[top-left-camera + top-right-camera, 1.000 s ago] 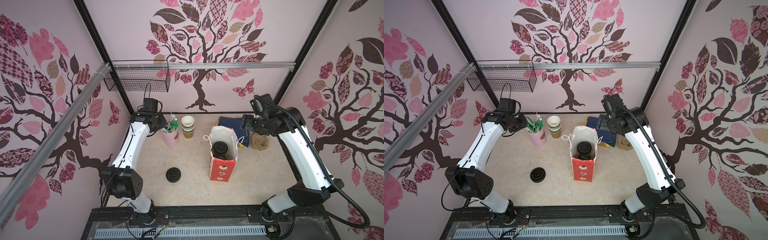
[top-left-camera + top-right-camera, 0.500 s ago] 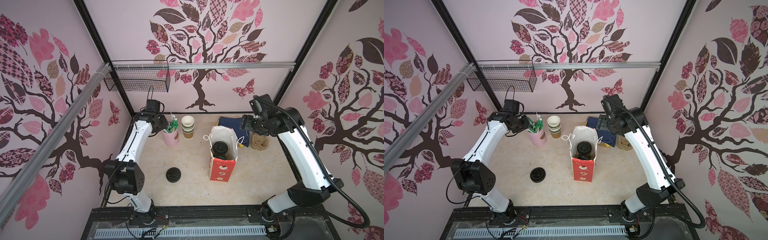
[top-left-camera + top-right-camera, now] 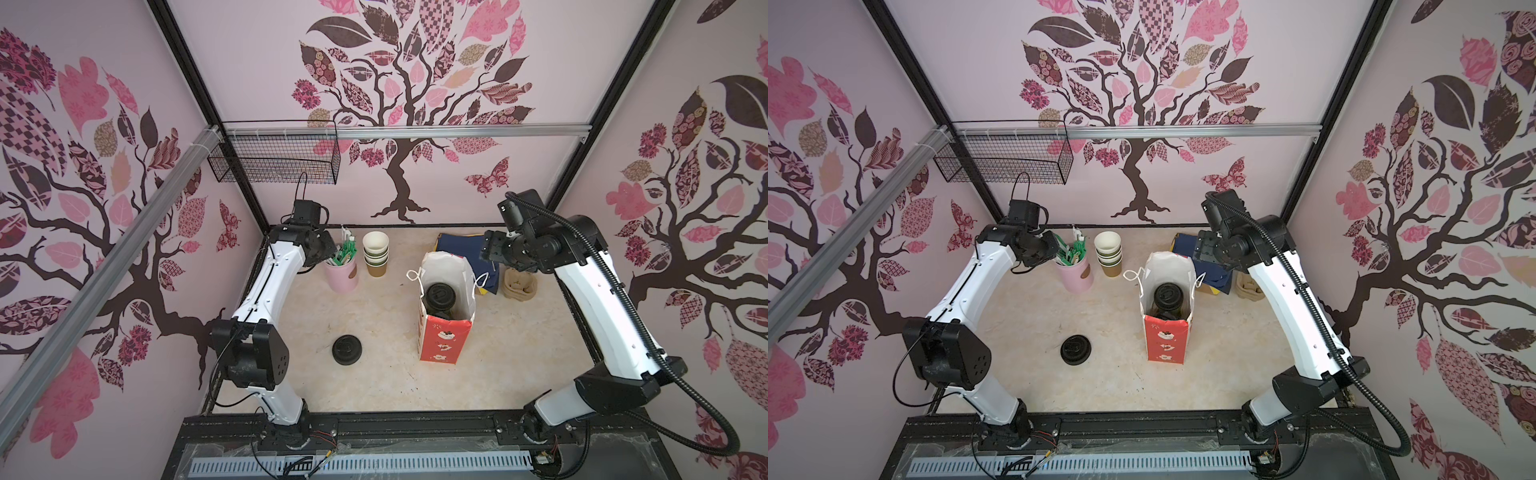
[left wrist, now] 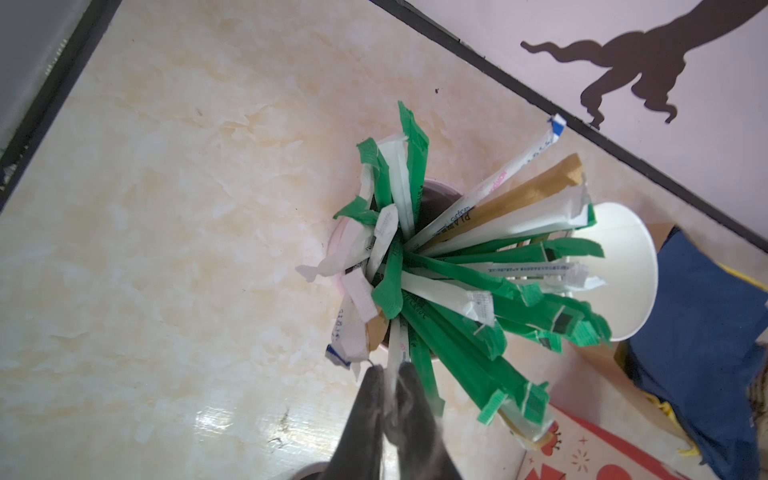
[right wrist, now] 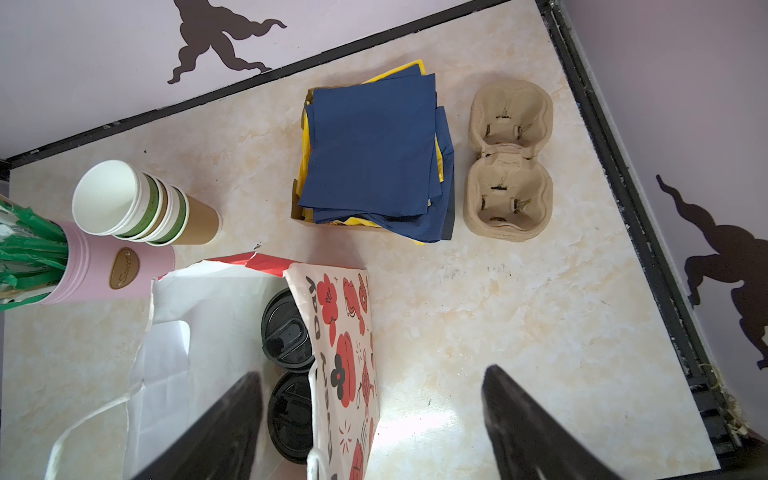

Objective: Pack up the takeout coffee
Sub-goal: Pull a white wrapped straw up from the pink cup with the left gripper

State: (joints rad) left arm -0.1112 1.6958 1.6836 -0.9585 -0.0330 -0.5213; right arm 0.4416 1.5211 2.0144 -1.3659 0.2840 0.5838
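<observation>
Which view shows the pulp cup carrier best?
The right wrist view: the carrier lies whole, both wells showing. In both top views the right arm hides part of it. The left wrist view misses it.

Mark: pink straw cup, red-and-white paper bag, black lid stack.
Pink paper cup of wrapped straws [image 3: 341, 276]: a top view, side wall.
Red-and-white paper bag [image 3: 442, 340]: a top view, red front panel.
Black stack of plastic lids [image 3: 347, 350]: a top view, top lid.
</observation>
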